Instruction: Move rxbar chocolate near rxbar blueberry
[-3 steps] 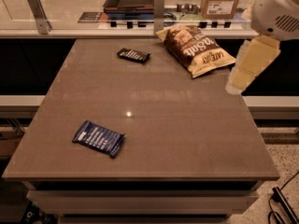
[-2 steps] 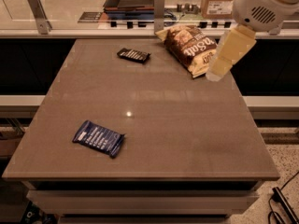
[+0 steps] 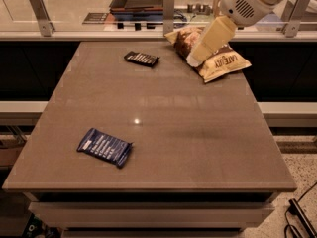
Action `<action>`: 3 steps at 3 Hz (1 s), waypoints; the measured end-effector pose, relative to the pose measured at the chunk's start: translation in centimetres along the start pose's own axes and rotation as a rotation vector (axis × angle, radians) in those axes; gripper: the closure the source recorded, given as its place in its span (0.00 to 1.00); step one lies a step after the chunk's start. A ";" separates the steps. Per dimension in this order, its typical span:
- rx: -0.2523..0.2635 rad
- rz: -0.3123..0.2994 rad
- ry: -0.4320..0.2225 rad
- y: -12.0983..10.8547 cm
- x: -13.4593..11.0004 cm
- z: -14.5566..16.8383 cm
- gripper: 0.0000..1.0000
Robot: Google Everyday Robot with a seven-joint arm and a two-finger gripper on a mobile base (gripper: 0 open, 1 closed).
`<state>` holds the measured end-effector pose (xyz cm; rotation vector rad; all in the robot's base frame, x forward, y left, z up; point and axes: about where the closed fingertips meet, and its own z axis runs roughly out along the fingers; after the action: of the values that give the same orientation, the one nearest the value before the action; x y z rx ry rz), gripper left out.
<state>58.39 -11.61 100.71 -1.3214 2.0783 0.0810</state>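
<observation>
Rxbar chocolate (image 3: 141, 58) lies flat on the table (image 3: 198, 133), ungripped, near the table's far edge and left of its centre line. Sequence from the table's near edge: the rxbar blueberry (image 3: 104, 147) lies flat in the near-left area, well apart from the rxbar chocolate. A chip bag (image 3: 225, 63) lies in the far-right area. The gripper (image 3: 194, 60) hangs over the bag's left part, angled down and left; whether it is open or closed cannot be told.
</observation>
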 end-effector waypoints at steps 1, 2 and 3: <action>-0.060 0.069 -0.094 -1.1 -1.5 3.4 0.00; -0.085 0.123 -0.139 -1.3 -2.7 6.2 0.00; -0.066 0.155 -0.128 -1.5 -4.2 8.9 0.00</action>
<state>65.15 -5.61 96.61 -1.1590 2.0806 0.2962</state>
